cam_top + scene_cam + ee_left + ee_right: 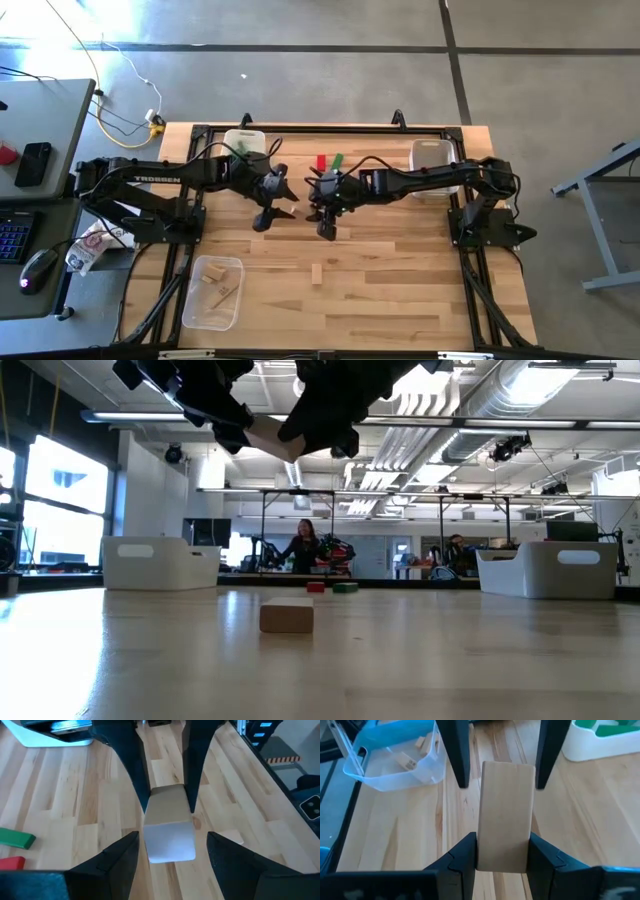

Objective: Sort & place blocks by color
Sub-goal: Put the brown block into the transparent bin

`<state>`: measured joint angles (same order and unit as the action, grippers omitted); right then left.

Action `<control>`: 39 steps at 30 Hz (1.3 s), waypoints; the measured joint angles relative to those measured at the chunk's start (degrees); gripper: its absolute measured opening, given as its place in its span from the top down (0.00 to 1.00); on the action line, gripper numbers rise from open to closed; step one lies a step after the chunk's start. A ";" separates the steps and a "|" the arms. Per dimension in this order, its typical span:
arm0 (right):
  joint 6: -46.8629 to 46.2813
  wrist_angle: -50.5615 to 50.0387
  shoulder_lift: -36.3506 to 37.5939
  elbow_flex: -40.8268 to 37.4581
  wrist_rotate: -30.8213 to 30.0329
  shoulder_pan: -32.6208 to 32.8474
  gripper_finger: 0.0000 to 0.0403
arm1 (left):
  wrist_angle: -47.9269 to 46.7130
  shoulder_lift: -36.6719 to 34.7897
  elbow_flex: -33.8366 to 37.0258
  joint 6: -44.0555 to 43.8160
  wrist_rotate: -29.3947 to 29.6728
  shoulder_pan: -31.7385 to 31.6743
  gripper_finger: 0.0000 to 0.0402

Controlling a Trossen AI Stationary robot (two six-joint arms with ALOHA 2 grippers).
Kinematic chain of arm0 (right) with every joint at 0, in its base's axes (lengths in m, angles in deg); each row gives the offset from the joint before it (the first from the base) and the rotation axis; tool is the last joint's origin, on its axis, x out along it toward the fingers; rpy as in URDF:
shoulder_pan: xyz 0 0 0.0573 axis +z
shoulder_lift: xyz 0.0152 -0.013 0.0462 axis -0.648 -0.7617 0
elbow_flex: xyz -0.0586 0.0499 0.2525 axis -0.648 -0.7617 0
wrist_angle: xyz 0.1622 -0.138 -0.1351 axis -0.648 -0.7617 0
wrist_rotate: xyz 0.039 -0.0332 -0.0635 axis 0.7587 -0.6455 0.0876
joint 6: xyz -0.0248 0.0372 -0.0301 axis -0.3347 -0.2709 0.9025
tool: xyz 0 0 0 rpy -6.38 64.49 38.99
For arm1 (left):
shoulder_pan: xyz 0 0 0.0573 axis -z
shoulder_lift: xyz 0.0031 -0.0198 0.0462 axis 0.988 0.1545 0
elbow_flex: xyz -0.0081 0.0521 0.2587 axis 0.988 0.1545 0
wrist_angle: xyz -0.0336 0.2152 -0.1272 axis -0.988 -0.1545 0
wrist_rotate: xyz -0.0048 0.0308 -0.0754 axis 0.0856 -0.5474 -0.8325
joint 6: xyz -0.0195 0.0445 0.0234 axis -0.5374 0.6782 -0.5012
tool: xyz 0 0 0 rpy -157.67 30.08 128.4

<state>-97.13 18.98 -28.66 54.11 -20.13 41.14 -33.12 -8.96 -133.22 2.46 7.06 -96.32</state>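
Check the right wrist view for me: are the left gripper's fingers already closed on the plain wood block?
No: the right gripper clamps the plain wood block, while the left gripper's fingers stand apart on either side of its far end.

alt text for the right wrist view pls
The right gripper clamps one end of a plain wood block, whose far end sits between the left gripper's open fingers. Below are the wooden table and a clear bin holding plain wood pieces.

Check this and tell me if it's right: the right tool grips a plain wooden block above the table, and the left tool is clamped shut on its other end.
Wrong about the left tool: it is open, its fingers standing clear on either side of the block's other end, as the right wrist view shows. The right tool does grip the plain wooden block above the table.
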 joint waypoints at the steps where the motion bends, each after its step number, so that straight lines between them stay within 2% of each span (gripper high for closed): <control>1: 0.00 0.49 0.00 0.00 0.04 0.00 0.72 | 0.02 -0.01 0.00 -0.49 0.04 0.00 0.45; 9: 0.00 1.36 -0.02 0.00 0.07 0.00 0.72 | 3.36 0.01 0.00 -5.39 0.83 0.00 0.48; 19: 0.34 1.21 -0.04 0.00 -0.38 0.00 0.72 | 2.58 0.01 0.00 -5.75 0.61 0.00 0.74; 24: 1.07 1.06 -0.04 0.00 -0.39 -0.02 0.71 | 2.61 0.01 0.00 -5.80 0.81 -0.02 0.74; 29: 2.32 0.82 -0.07 0.00 -3.27 0.03 0.65 | 2.42 0.00 0.00 -5.92 1.43 0.24 0.74; 36: 2.23 0.90 -0.07 0.00 -5.92 -0.04 0.51 | -0.78 0.01 0.00 -6.68 8.07 2.18 0.74; 39: 2.30 0.85 0.12 0.00 -5.92 -0.33 0.47 | -5.02 0.01 -1.04 -6.81 10.13 3.04 0.74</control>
<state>-94.83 19.83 -28.54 54.11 -26.06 40.81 -38.14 -8.95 -134.26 -4.35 17.19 -93.28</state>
